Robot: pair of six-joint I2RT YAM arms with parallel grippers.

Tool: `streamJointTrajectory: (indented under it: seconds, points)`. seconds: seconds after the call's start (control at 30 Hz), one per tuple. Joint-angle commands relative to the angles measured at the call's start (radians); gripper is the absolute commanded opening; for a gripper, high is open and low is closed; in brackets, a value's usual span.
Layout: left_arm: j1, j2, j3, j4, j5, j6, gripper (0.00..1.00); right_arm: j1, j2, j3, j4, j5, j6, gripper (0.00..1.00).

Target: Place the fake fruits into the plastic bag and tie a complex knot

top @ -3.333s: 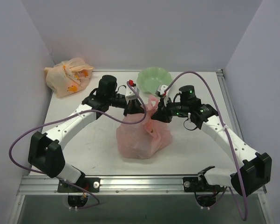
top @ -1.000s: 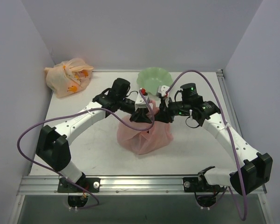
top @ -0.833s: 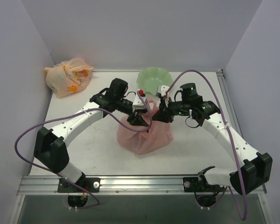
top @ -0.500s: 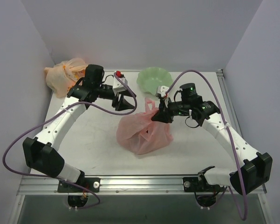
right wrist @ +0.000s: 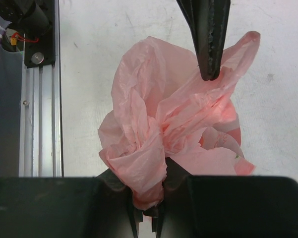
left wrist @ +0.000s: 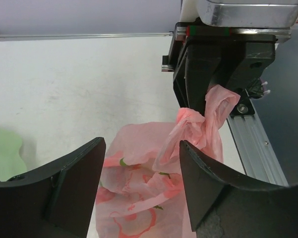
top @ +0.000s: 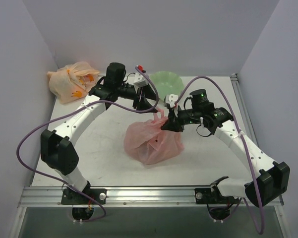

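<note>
The pink plastic bag (top: 152, 143) sits mid-table, bulging, with its top bunched and twisted into a knot. My right gripper (top: 167, 124) is shut on that bunched pink plastic (right wrist: 148, 173), which shows pinched between its jaws in the right wrist view. My left gripper (top: 148, 101) hovers open just behind and above the bag, touching nothing. In the left wrist view the bag (left wrist: 139, 198) lies below the spread fingers (left wrist: 213, 188). A loose handle end (left wrist: 220, 101) sticks up beside the right gripper. The fake fruits are hidden inside the bag.
A green bowl (top: 166, 81) stands at the back, right behind the left gripper. A pale orange tied bag (top: 72, 81) lies in the back left corner. A metal rail (top: 149, 194) runs along the near edge, and walls close in the left, back and right.
The left gripper opened and let go of the bag's top, swung away to the back left, then came back to hover behind the bag. The right gripper kept its hold.
</note>
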State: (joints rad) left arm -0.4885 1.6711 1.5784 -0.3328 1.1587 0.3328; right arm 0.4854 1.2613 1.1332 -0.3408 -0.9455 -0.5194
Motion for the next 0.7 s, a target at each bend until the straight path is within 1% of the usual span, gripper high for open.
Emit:
streamJointTrajectory:
  seconds: [0.0, 0.1, 0.17, 0.2, 0.23, 0.27, 0.3, 0.33, 0.5, 0.67]
  points:
    - [0.002, -0.007, 0.060, 0.006, 0.093, -0.011, 0.71, 0.005, 0.001, 0.030, -0.020, 0.000, -0.031, 0.03]
    - [-0.001, -0.023, 0.037, -0.011, 0.114, 0.003, 0.66, 0.005, 0.001, 0.020, -0.018, 0.005, -0.036, 0.03]
    - [-0.004, -0.031, 0.011, -0.028, 0.121, 0.006, 0.51, 0.005, 0.003, 0.017, -0.017, 0.005, -0.037, 0.03]
    - [-0.004, -0.033, 0.006, -0.038, 0.121, 0.011, 0.43, 0.005, 0.003, 0.016, -0.018, 0.008, -0.037, 0.03]
    - [-0.005, -0.033, 0.002, -0.064, 0.124, 0.017, 0.31, 0.004, 0.003, 0.016, -0.017, 0.010, -0.037, 0.03]
    - [-0.004, -0.030, 0.002, -0.077, 0.124, 0.026, 0.13, 0.001, 0.003, 0.014, -0.017, 0.011, -0.036, 0.03]
    - [-0.001, -0.028, 0.005, -0.089, 0.121, 0.035, 0.02, -0.004, 0.001, 0.011, -0.018, 0.013, -0.034, 0.03]
    - [0.001, -0.030, 0.009, -0.103, 0.113, 0.043, 0.00, -0.004, 0.001, 0.008, -0.017, 0.016, -0.031, 0.03]
    - [0.062, -0.050, 0.077, -0.095, 0.088, 0.063, 0.00, -0.016, 0.012, -0.023, -0.014, 0.019, -0.010, 0.06]
    - [0.079, -0.080, 0.103, -0.094, 0.082, 0.074, 0.00, -0.027, 0.026, -0.049, 0.014, 0.024, 0.005, 0.09]
